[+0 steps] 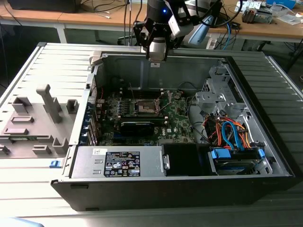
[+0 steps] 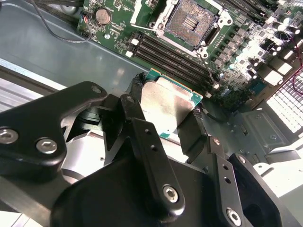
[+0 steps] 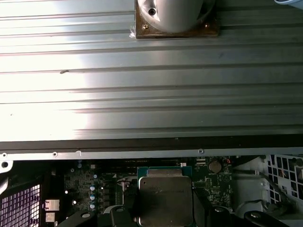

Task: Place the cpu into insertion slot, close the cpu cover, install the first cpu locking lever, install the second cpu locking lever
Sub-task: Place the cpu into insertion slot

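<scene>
Gripper (image 2: pixel 165 118): closed narrowly on the cpu, one black finger against each of two opposite edges; in the exterior view it (image 1: pixel 156 56) hangs over the far wall of the open computer case (image 1: pixel 189 71).
Fingers (image 2: pixel 142 137): touching the chip's sides and leaving its top bare.
Cpu (image 2: pixel 168 106): clamped between the fingertips, silvery top showing with a green edge around it. It is raised above the board and touches nothing but the gripper; in the first wrist view it (image 3: pixel 165 198) sits square between the tips.
Insertion slot (image 2: pixel 191 21): beyond the fingertips on the green motherboard (image 2: pixel 123 38), well apart from the held chip, its dark contact field uncovered.
Memory slots (image 2: pixel 175 61): long black rows between the gripper's tips and the socket.
Coin cell (image 2: pixel 102 16): on the board, off to one side of the socket.
</scene>
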Controlling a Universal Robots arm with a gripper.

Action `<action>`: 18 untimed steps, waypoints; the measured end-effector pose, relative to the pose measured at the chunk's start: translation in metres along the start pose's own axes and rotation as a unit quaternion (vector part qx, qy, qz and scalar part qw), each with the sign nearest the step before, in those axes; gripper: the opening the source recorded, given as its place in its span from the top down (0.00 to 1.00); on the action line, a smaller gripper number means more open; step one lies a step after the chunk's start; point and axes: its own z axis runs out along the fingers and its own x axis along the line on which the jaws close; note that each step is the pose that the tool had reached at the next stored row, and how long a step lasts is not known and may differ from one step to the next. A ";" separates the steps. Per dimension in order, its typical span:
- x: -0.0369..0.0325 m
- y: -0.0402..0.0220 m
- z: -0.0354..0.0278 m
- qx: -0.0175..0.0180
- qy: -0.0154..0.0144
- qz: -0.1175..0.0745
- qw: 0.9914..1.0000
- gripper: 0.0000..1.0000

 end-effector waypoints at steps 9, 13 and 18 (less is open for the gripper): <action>-0.0001 -0.0003 0.0034 0.000 0.000 0.000 1.000 0.45; -0.0001 -0.0005 0.0053 0.000 0.000 0.000 1.000 0.45; -0.0002 -0.0008 0.0091 0.001 0.000 0.000 1.000 0.45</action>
